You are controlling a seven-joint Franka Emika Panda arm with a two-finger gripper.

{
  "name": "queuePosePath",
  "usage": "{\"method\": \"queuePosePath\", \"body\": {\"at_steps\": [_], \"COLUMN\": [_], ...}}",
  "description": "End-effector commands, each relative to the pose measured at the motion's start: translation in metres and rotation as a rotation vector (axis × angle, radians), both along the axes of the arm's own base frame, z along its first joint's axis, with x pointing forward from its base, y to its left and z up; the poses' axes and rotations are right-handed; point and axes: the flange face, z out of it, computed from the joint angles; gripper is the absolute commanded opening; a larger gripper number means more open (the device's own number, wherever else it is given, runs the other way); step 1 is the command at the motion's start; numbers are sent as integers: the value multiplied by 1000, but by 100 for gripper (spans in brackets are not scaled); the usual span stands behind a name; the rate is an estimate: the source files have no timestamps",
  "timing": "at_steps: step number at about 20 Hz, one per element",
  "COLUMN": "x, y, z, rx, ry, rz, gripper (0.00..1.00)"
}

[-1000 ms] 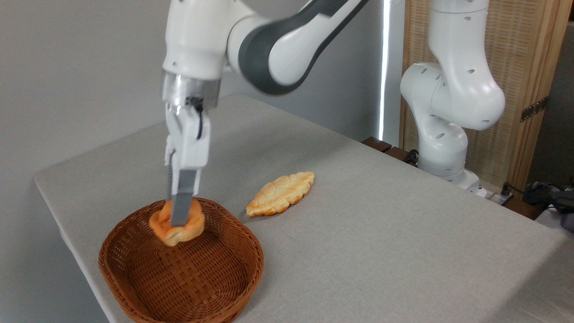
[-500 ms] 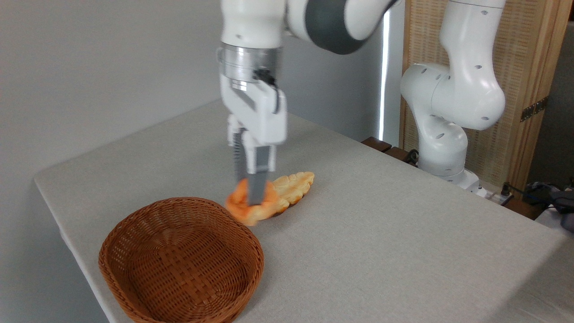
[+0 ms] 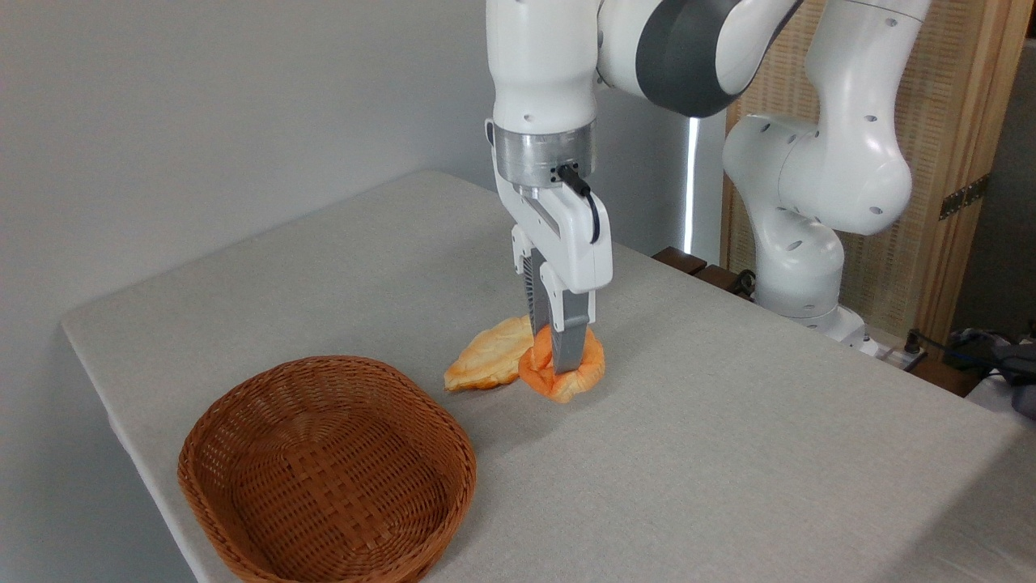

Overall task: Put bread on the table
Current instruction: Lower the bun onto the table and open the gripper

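Observation:
The bread [image 3: 584, 374], a small orange-golden bun, hangs just above the grey table [image 3: 728, 453], to the right of the wicker basket. My gripper [image 3: 558, 358] points straight down and is shut on the bread, its grey fingers [image 3: 571, 344] pressed into the bun's sides. The bun hides the right end of a flat pale golden pastry.
A flat leaf-shaped pastry [image 3: 488, 364] lies on the table just left of the held bun. The brown wicker basket [image 3: 328, 474] stands at the front left with nothing in it. The arm's white base [image 3: 797, 275] rises at the table's back right edge.
My gripper has carried the bread out of the basket and to the right, past the flat pastry. The basket now holds nothing.

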Motion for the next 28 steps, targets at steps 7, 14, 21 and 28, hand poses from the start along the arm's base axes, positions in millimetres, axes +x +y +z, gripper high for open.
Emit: {"method": "queuePosePath", "body": {"at_steps": [7, 14, 21, 28], "x": [-11, -9, -8, -6], "y": [-15, -15, -15, -15], "z": [-42, -41, -39, -35], "rx": [-3, -3, -3, -4], "ry": [97, 83, 72, 64], "rz": [-55, -55, -53, -38], "gripper": [60, 90, 100, 100]}}
